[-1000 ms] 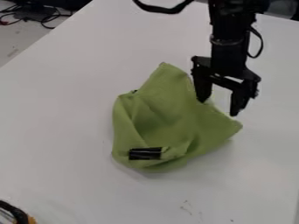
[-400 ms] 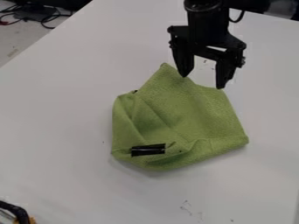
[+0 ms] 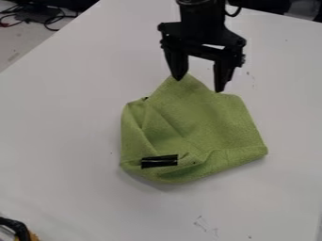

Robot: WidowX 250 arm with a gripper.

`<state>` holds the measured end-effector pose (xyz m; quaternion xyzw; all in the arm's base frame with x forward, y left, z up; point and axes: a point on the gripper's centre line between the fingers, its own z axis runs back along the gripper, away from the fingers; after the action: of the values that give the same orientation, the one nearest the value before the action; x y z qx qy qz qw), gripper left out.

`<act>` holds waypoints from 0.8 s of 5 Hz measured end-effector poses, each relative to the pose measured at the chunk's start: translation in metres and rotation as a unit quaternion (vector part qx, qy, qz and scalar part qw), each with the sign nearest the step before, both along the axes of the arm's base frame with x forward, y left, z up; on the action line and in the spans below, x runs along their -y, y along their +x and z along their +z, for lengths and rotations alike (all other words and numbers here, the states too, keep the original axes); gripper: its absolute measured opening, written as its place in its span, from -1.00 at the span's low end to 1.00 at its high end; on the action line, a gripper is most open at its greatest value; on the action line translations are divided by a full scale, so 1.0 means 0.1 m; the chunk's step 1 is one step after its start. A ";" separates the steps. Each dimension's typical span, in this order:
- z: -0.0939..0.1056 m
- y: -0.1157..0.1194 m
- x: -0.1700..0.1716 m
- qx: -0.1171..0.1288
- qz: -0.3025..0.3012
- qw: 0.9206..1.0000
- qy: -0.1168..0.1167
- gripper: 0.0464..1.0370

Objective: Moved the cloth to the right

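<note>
In the camera view, you have the black gripper (image 3: 198, 84) at the far edge of the cloth, its 2 fingers spread wide, pointing down, with nothing held between them. The fingertips sit near the peaked far corner and the slope beside it; you cannot tell whether either tip touches the fabric. That spacing looks suited to closing on a raised bit of cloth, or to clearing it after a release; 1 picture cannot settle which.

Your green fabric cloth (image 3: 201, 124) lies in a loose, folded heap around the middle of the white table (image 3: 63, 141). Its own folds seem to prop it up, and its broad right part lies smoother than the creased left side. The short black object (image 3: 159, 161) rests at the near left part of the cloth, among the folds, so it probably rides along if you drag the fabric, or slips off if you pull hard.

Whether this spot counts as far enough right, you cannot judge. If another shift is due, lower the gripper onto a fold first; a shallow pinch could slide off the soft edge.
</note>
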<state>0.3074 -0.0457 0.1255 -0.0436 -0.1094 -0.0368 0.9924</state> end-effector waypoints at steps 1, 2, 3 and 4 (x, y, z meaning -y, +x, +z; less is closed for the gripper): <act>0.01 -0.19 -0.18 -0.015 0.044 0.999 0.012 0.93; -0.01 -0.40 -0.28 -0.048 0.089 0.994 0.027 0.93; 0.00 -0.73 -0.33 -0.060 0.121 0.990 0.030 0.93; -0.04 -0.96 -0.35 -0.083 0.133 0.987 0.033 0.93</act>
<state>0.2115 -0.0105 0.1219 0.0010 -0.0304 0.0958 0.9949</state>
